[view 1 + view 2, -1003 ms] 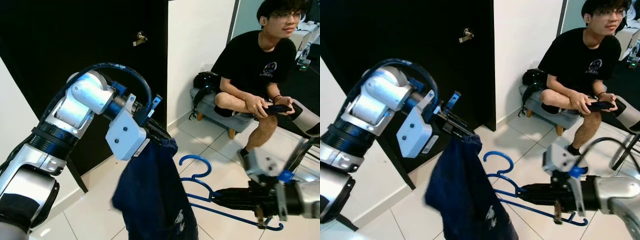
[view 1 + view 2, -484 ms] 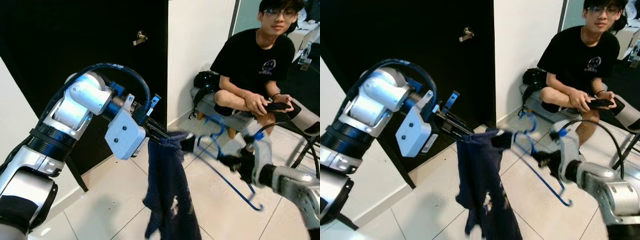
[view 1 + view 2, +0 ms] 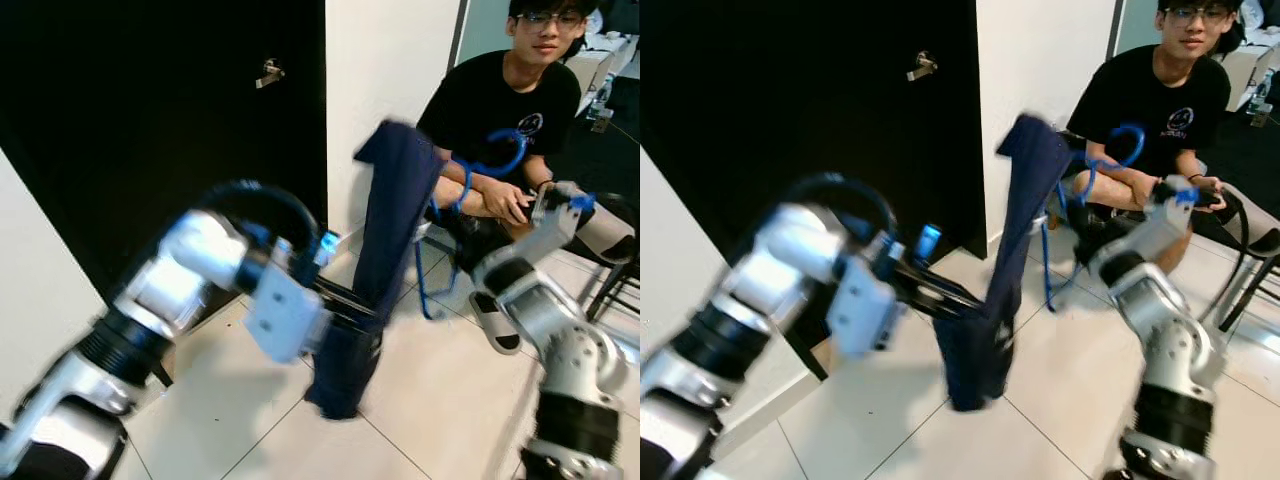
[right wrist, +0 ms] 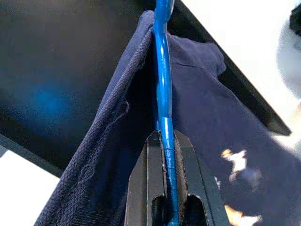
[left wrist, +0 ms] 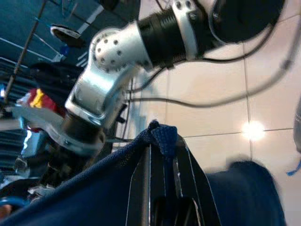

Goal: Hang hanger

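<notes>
A blue plastic hanger [image 3: 470, 172] is held up high in front of the seated person, its hook [image 3: 1122, 140] topmost. My right gripper [image 4: 162, 135] is shut on the hanger's rod; its dark fingers show at the hanger's lower side [image 3: 1086, 230]. A dark navy garment [image 3: 388, 215] is draped over one end of the hanger and stretches down to the floor side. My left gripper [image 5: 162, 141] is shut on a fold of that cloth low down [image 3: 973, 305], to the left of and below the hanger.
A person [image 3: 510, 110] sits on a grey bench [image 3: 1072, 205] just behind the hanger, holding a controller. A black door with a metal handle [image 3: 268, 72] fills the left. A chair leg [image 3: 1240, 285] stands at the right edge. Pale tiles [image 3: 250, 410] lie below.
My right arm has swung the hanger up and back, lifting the garment with it. My left gripper has dropped lower, still on the cloth. The camera has shifted and blurs.
</notes>
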### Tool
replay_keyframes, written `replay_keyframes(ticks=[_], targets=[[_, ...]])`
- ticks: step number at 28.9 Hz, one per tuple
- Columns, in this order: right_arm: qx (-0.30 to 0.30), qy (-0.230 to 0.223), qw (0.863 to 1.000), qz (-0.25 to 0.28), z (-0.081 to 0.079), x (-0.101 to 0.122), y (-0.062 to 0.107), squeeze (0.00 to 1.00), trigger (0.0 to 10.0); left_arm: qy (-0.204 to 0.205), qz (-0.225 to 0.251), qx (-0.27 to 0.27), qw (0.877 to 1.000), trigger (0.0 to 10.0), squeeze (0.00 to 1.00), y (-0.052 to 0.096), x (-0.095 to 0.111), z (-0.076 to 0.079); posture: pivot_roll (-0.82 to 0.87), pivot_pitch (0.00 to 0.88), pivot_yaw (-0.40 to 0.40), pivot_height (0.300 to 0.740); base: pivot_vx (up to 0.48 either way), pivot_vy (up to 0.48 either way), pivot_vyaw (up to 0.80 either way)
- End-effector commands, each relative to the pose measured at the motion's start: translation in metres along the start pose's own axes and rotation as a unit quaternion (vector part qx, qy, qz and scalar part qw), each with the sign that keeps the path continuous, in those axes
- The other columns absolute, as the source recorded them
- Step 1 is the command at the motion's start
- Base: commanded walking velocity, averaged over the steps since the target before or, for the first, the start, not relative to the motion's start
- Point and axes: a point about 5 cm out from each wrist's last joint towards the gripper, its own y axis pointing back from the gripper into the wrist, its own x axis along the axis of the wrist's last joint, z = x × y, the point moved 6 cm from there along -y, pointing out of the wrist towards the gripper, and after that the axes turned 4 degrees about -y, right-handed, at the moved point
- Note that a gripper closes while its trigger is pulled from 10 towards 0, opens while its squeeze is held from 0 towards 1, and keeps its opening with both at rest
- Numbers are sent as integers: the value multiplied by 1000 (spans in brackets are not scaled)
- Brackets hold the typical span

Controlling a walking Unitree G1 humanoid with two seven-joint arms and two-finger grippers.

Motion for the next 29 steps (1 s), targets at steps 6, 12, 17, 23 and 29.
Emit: replay_keyframes(ticks=[6,12,17,23,29], targets=[[-7,-52,999,14,-16,-10,-15,0,10000,7,48,33,998,10000,0,-39,18,-1,-33,0,58,740,0,0,0],[0,-49,998,-43,-30,-42,-23,0,10000,25,37,90,995,10000,0,-44,12,-16,-26,0,57,740,0,0,0],[11,-126,992,-1,-31,-23,-22,0,10000,6,-90,154,984,10000,0,-5,-31,-34,-24,0,71,740,0,0,0],[40,-167,985,31,-39,-8,-20,0,10000,-30,-202,184,962,10000,0,41,-61,-45,-21,0,72,740,0,0,0],[97,-203,972,68,-59,4,-13,0,10000,-77,-312,196,927,10000,0,102,-76,-59,-10,2,67,740,0,0,0]])
